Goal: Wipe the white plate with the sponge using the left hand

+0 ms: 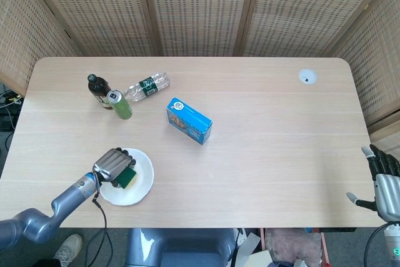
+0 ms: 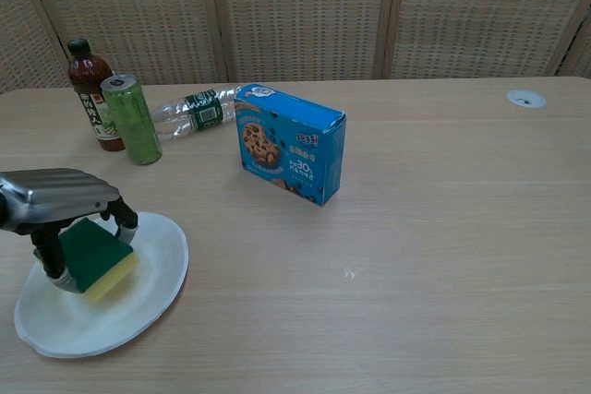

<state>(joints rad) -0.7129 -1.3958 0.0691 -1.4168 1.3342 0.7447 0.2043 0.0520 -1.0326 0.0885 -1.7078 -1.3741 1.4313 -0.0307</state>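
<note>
The white plate [image 1: 139, 179] [image 2: 148, 269] lies near the table's front left edge. On its left part sits the green and yellow sponge [image 1: 127, 177] [image 2: 96, 256], gripped from above by my left hand [image 1: 111, 164] [image 2: 57, 198], whose fingers curl down around it. The sponge's yellow underside rests on the plate. My right hand [image 1: 381, 181] shows only in the head view, off the table's front right corner, fingers apart and holding nothing.
A blue cookie box [image 1: 188, 120] [image 2: 290, 142] stands mid-table. At the back left are a dark bottle [image 1: 98, 90] [image 2: 92, 94], a green can [image 1: 119, 104] [image 2: 129, 118] and a clear bottle lying on its side [image 1: 146, 85] [image 2: 192, 109]. A cable grommet [image 1: 307, 77] [image 2: 525, 98] sits far right.
</note>
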